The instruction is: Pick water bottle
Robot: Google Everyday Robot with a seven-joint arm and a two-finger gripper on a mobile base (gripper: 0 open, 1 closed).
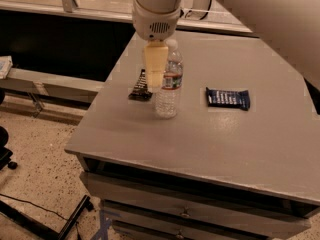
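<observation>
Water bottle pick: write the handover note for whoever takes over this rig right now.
Gripper: lowered to bottle height, overlapping the left side of the water bottle in the camera view; a grasp is not confirmed.
Things: the water bottle stands upright on the grey table, cap on, with a dark wrapper to its left and a blue wrapper to its right.
Done: approach to the bottle.
Left: secure the grip, then lift the bottle off the table.
</observation>
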